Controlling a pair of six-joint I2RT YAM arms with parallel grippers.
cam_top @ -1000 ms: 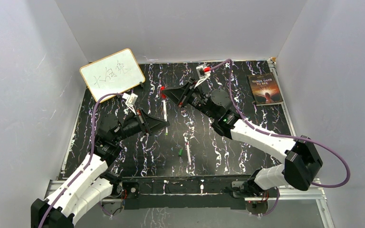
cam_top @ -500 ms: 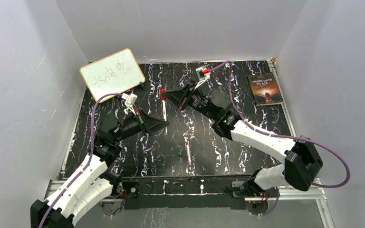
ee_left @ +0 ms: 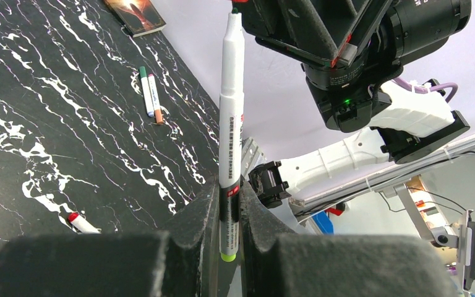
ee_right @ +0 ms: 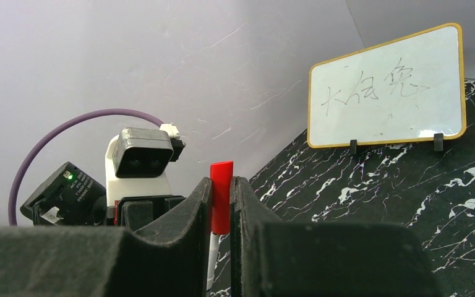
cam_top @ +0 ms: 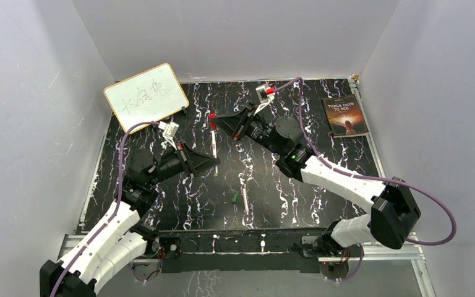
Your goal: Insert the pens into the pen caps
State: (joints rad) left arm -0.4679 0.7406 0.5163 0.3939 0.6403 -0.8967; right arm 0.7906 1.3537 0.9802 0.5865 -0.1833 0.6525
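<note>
White-barrelled marker pen (ee_left: 230,124), left gripper (ee_left: 227,207) jaws clamped near its green end; red plastic cap (ee_right: 221,176), right gripper (ee_right: 221,204) jaws clamped. Hazard: tilted pen jams, slips.

Out of sight
Cannot see all of the red cap, cropped by the top edge; cannot follow the barrel under the red cap (ee_right: 221,185), masked by black fingers (ee_right: 188,223).

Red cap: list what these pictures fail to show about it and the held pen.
Right wrist view: a finger of the right gripper half hides the pen under the red cap; entry unclear.
Left wrist view: the top edge cuts off the red cap; the pen's print is blurred.
Top view: the joint is too small.
</note>
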